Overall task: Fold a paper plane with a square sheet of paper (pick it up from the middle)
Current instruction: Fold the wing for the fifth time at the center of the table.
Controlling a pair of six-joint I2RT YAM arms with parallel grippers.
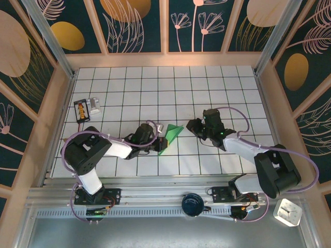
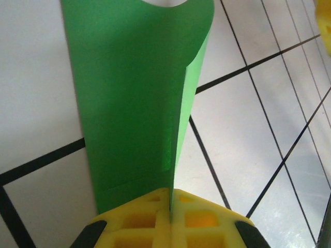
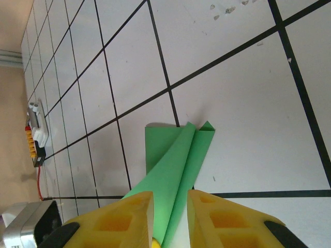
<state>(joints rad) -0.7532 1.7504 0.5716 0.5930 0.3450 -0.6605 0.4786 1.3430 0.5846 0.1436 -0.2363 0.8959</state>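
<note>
While the left gripper [image 2: 170,195] clamps the near edge of the sheet of paper [image 2: 129,103] between its closed yellow fingers, we see the green sheet rise out of that pinch as an upright folded flap, one layer lapped over the other. The right gripper [image 3: 170,201] faces it with jaws a narrow way apart and nothing pinched, and a creased strip of the same paper shows through the gap. The strip's squared far end lies down near the white tiled table [image 3: 232,93]. From above, the paper is a small green wedge near the middle of the table. It sits between the two grippers, held by the left and just beside the right.

We judge the danger to lie in the next squeeze or pull. If the right jaws close off the crease, the fold may set crooked or the thin sheet may crumple. A tug against the left pinch could tear the paper or slip it free.

The top of the flap runs out of the left wrist view. From above the folds are too small to count. We cannot tell whether the right fingers touch the paper.
</note>
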